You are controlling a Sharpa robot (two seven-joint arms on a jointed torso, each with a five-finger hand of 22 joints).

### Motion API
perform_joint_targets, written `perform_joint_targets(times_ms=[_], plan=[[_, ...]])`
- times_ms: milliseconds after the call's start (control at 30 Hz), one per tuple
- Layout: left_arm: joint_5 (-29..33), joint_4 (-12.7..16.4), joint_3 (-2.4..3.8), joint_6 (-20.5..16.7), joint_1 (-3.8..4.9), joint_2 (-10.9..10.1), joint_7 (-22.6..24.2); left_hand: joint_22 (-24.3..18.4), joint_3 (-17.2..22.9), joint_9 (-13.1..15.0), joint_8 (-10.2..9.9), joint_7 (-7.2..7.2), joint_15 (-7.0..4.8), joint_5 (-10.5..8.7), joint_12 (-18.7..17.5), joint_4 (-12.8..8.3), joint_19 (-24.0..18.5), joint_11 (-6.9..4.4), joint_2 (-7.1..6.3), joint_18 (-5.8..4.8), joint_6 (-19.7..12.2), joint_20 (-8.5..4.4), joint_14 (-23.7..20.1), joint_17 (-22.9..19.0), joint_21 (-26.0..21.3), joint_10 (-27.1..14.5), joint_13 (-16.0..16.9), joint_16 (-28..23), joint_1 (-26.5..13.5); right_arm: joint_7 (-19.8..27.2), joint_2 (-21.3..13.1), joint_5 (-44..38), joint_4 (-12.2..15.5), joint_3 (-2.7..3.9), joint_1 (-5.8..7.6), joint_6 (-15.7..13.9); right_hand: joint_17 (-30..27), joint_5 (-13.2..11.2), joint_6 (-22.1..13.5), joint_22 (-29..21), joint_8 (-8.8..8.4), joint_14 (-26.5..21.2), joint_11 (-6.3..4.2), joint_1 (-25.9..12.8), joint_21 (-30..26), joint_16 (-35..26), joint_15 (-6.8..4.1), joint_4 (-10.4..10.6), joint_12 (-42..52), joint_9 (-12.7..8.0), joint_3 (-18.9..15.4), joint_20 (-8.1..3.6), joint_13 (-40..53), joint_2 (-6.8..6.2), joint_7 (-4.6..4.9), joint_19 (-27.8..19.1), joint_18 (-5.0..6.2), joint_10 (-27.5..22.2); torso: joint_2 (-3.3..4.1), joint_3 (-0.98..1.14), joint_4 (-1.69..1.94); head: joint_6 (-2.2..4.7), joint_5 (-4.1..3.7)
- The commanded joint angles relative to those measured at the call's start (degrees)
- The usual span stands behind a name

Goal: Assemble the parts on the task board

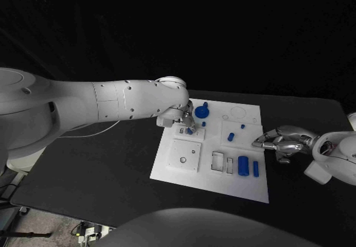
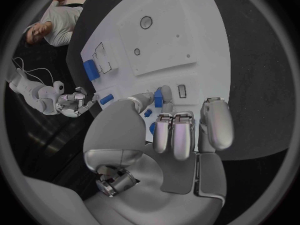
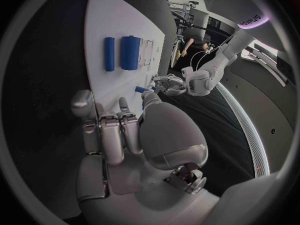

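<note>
The white task board (image 1: pixel 189 172) lies mid-table. My left hand (image 1: pixel 182 119) hovers over its far left part and pinches a small blue part (image 2: pixel 158 98) between thumb and a finger, close to a small rectangular slot (image 2: pixel 182 91). The same part (image 1: pixel 190 130) shows blue under the fingertips. A blue knob (image 1: pixel 201 110) stands just beyond that hand. My right hand (image 1: pixel 280 141) hangs at the board's right edge, fingers loosely bent, thumb apart, holding nothing. Two blue cylinders (image 1: pixel 243 165) (image 1: pixel 256 169) lie side by side near the front right; they also show as the cylinders (image 3: pixel 130 52) ahead of the right hand.
Small blue pieces (image 1: pixel 231 137) (image 1: pixel 243 126) lie on the board between the two hands. A square plate with a round hole (image 1: pixel 183 155) and rectangular pockets (image 1: pixel 218 161) sit on the board's front half. Black table (image 1: pixel 96 170) surrounds the board.
</note>
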Motion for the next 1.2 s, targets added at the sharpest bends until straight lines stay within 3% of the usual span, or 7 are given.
perform_joint_targets(times_ms=[33,933,1200], plan=[[-0.3,0.1,0.04,1.3,-0.06,0.1,-8.2,10.6,0.3,-0.1,-0.2,-0.14,-0.14,0.00,-0.3,0.0,0.1,-0.07,0.05,0.65,-0.4,-0.01,6.1,15.1,-0.4,5.5,14.5,0.1,-0.5,0.0,0.0,-0.1,0.0,0.00,-0.06,1.0,14.6,0.2,-0.2,5.1,-0.33,5.4,-0.16,0.7,-0.2,-0.2,0.27,0.0,-0.2,-0.1,0.3,0.06,12.6,-0.04,0.26,-0.5,0.63,2.1,-0.01,-0.01,-0.01,0.01,0.09],[-0.5,-0.4,0.02,1.6,-0.34,0.0,-8.5,10.3,0.8,-0.3,-0.7,0.01,-0.06,-0.03,-0.8,-0.3,-0.2,0.04,0.10,0.82,-0.7,0.04,6.1,15.1,-1.3,5.1,14.1,0.1,-0.2,0.2,0.0,-0.1,0.0,0.00,-0.20,0.9,14.6,0.2,-0.2,5.1,-0.36,5.4,-0.15,0.7,-0.4,-0.2,0.28,0.0,-0.3,-0.1,0.4,0.07,12.5,-0.08,0.26,-0.6,0.65,2.0,0.05,-0.03,-0.04,0.01,0.13],[-0.2,-0.4,0.02,2.3,-0.45,0.1,-8.1,10.2,-1.5,-1.6,-2.5,0.86,0.49,-1.02,-1.0,0.6,-0.3,0.76,-0.98,0.86,-1.8,0.48,6.1,15.1,-1.9,5.0,13.9,0.1,-1.5,0.2,0.0,-0.1,0.0,0.00,-0.22,0.8,14.6,0.2,-0.3,5.0,-0.41,5.3,-0.16,0.7,-0.5,-0.2,0.28,0.0,-0.3,-0.1,0.4,0.07,12.5,-0.11,0.25,-0.7,0.65,2.0,0.03,-0.03,-0.05,0.01,0.13]])
